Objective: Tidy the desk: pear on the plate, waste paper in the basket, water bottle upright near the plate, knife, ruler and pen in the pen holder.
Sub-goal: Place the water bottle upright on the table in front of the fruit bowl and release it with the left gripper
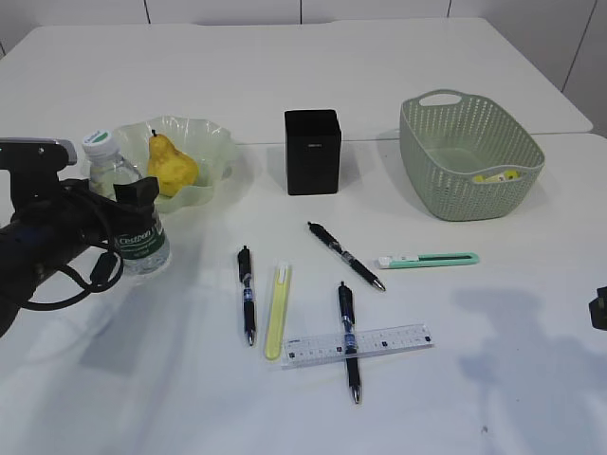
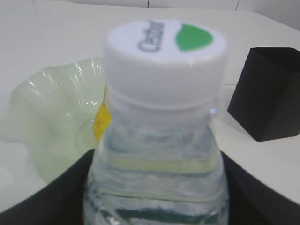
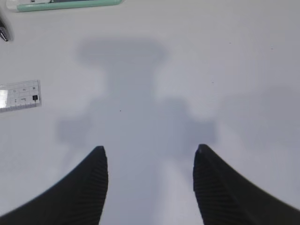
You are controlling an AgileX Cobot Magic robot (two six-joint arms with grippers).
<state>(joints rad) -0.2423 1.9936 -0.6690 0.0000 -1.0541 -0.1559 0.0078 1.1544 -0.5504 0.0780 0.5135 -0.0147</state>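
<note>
clear plastic, thin-walled: the water bottle [image 1: 128,213] stands upright just beside the plate [image 1: 213,142], with the left gripper [image 1: 128,213] clasped around its body below the shoulder. in the left wrist view the white cap [image 2: 165,51] fills the frame and dark fingers [image 2: 56,197] flank the bottle on both sides. judgement: the bottle holds water, so it is moderately heavy and its smooth wall may dent or slip if squeezed hard; the mid-body grip near the label looks sound.

the pear [image 1: 171,166] lies on the plate. the waste paper [image 1: 498,175] shows inside the basket [image 1: 469,156].

still on the table [image 1: 531,379], well apart from the pen holder [image 1: 313,152]: three pens, a yellow strip, the knife [image 1: 427,260] and the ruler [image 1: 358,345], which lies across one pen [image 1: 348,341]. judgement: the ruler is flat, stiff and slick, hard to pinch from above; take it by an edge.

the right gripper [image 3: 150,183] hangs over bare table, jaws spread, holding nothing.
</note>
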